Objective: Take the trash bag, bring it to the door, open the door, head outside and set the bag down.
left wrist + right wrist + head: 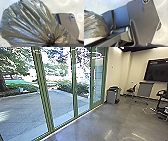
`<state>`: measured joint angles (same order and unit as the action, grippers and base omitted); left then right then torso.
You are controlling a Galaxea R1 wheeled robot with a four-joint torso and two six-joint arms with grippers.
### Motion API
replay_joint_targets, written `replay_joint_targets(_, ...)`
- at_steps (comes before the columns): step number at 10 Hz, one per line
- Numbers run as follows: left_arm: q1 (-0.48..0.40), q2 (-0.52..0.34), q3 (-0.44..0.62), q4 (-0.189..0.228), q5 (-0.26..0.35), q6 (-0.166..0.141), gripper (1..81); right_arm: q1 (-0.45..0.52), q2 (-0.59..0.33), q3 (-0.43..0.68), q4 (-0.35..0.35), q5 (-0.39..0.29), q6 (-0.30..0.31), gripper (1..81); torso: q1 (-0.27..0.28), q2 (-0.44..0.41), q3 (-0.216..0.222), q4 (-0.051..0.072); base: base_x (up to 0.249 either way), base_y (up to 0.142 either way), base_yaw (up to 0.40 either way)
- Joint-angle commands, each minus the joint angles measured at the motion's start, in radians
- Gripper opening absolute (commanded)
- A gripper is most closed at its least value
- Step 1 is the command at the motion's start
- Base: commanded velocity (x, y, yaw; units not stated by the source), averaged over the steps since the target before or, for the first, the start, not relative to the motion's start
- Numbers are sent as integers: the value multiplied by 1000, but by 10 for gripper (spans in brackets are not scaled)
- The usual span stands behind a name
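left gripper (pixel 50 44) clamps trash bag (pixel 28 23) by its half-hidden neck; right gripper's state can't be told

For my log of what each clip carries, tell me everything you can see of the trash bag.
The trash bag looks like thin, shiny, dark grey-brown plastic, puffed out and rounded, its contents unseen. Creases fan out from a tightly gathered neck. Both wrist views show it against pale floor, near the robot's own dark plate. What holds the neck, and whether the bag touches anything below, I cannot tell.
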<state>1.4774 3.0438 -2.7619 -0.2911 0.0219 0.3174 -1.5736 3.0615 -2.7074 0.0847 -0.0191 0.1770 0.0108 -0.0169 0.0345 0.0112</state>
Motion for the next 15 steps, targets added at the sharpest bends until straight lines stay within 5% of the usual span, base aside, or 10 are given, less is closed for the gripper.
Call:
replay_joint_targets(1,-61,-2,1,6,55,9,10,49,6,5,-3,-56,-1,811,0,0,0,0,141,-85,0)
replay_joint_targets(15,-61,-5,1,6,55,9,10,46,6,2,-3,-56,-1,811,0,0,0,0,146,-66,0)
